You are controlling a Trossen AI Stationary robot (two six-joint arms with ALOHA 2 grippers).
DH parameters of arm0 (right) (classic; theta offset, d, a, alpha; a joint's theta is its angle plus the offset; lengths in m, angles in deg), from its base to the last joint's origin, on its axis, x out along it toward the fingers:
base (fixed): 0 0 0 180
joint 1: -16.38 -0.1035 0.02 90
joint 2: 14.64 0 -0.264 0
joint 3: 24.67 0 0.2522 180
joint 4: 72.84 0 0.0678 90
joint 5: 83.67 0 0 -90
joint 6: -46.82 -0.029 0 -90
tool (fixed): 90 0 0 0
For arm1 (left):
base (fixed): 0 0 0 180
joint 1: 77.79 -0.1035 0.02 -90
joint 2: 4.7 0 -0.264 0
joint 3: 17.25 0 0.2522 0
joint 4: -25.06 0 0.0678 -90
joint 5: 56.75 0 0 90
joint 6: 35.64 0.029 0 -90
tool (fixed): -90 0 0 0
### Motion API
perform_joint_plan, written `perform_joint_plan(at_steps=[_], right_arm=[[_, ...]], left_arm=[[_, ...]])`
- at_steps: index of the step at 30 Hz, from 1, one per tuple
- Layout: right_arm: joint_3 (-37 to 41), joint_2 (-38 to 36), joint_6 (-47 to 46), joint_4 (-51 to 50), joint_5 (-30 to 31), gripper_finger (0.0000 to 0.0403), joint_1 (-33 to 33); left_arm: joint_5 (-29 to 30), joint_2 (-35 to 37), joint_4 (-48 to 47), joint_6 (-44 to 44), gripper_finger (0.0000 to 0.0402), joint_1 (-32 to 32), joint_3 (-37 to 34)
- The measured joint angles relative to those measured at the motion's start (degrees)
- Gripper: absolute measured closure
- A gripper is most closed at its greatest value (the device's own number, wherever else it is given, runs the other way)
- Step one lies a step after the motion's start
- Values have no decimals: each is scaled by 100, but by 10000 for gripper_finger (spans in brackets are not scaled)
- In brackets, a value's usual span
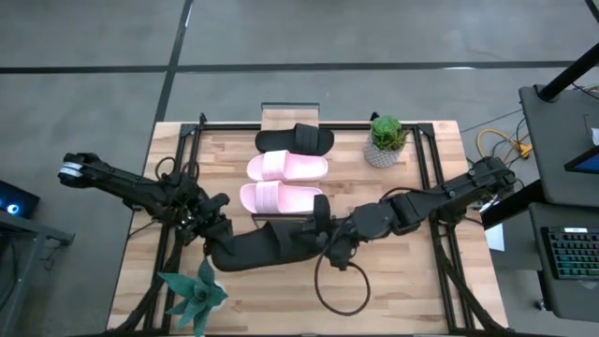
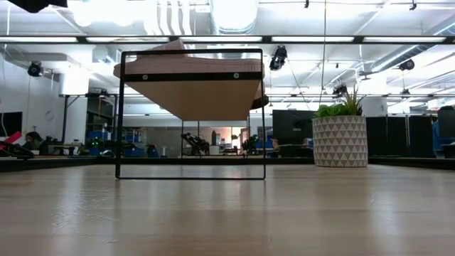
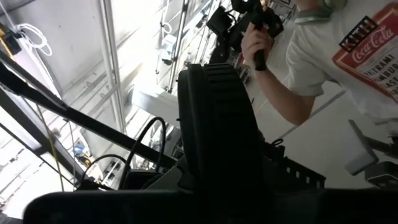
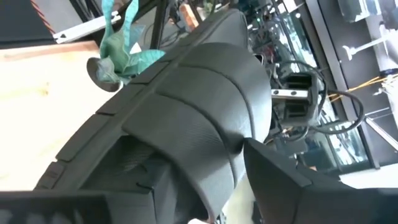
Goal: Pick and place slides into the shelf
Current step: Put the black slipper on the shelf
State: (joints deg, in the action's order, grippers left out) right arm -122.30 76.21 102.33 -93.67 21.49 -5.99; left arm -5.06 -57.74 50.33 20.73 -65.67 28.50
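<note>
A black slide (image 1: 296, 140) and two light pink slides (image 1: 287, 166) (image 1: 281, 197) lie in a row on the narrow shelf (image 1: 290, 116), which stands at the table's far middle and also shows in the low view (image 2: 190, 78). The second black slide (image 1: 267, 246) is held between both arms, nearer than the shelf. My left gripper (image 1: 217, 241) is shut on its left end and my right gripper (image 1: 323, 232) is closing on its right end. The low view shows neither gripper. My left gripper holds the black slide by its left end (image 3: 214, 155), coming level from the table's left; the slide runs on away from the fingers, whose contact the gripper body hides. My right gripper is closing on the slide's right end, beside the ribbed strap (image 4: 205, 118), from the table's right, with one finger (image 4: 286, 186) against the sole side. The slide does not show on the tabletop in the low view.
A potted green plant (image 1: 386, 140) stands at the far right, right of the shelf. A teal artificial plant (image 1: 194, 295) stands at the near left. A black cable loop (image 1: 342, 285) hangs below the right arm. A person in a white shirt (image 3: 348, 56) shows in the left wrist view.
</note>
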Motion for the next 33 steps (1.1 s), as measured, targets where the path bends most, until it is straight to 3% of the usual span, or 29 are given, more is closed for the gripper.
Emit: perform_joint_plan(at_steps=[5,12,16,22,25,28,33], right_arm=[[2,-2,40,64,-15,277,2],[20,-4,227,156,16,383,2],[22,-4,259,236,311,391,2],[17,-8,416,376,717,393,33],[7,-11,652,374,1384,393,30],[13,-19,856,309,1852,393,120],[11,-68,865,142,1981,394,394]], left_arm=[[34,5,6,-9,360,0,0],[51,3,-20,-110,360,2,-2],[191,56,72,-739,310,0,-2],[1075,267,71,-1734,208,-2,20],[1243,367,1,-2240,172,-7,20],[1245,652,-262,-2471,148,-5,20],[1203,1188,-718,-3031,138,-2,17]])
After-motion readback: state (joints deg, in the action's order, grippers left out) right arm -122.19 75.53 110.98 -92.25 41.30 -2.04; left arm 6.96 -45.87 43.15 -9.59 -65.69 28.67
